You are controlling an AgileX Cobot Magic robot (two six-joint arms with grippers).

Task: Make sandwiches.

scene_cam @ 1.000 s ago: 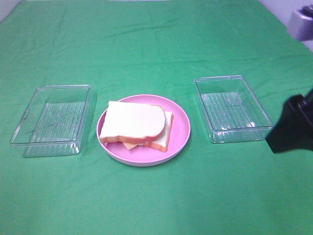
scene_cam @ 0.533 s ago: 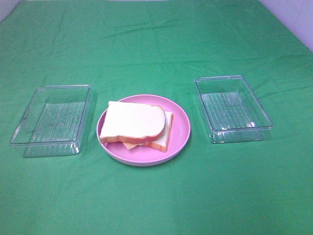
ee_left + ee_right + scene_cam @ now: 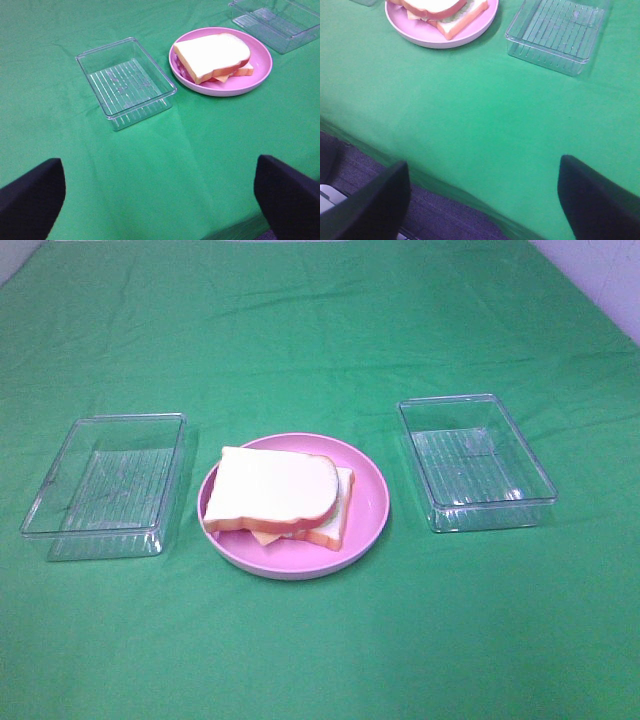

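A sandwich (image 3: 278,499) of white bread slices with orange-brown crust lies stacked on a pink round plate (image 3: 369,502); yellow cheese shows at its front edge. It also shows in the left wrist view (image 3: 214,56) and partly in the right wrist view (image 3: 442,11), where pale green lettuce shows between the slices. Neither arm shows in the exterior high view. My left gripper (image 3: 160,197) is open and empty, well back from the plate. My right gripper (image 3: 482,197) is open and empty, over the table's front edge.
A clear plastic tray (image 3: 105,485) stands empty left of the plate, another (image 3: 475,460) empty to its right. A green cloth covers the table; its front edge (image 3: 445,195) shows in the right wrist view.
The right arm, seen at the right edge one second ago, has withdrawn out of the exterior view. The sandwich, plate and trays have not moved.
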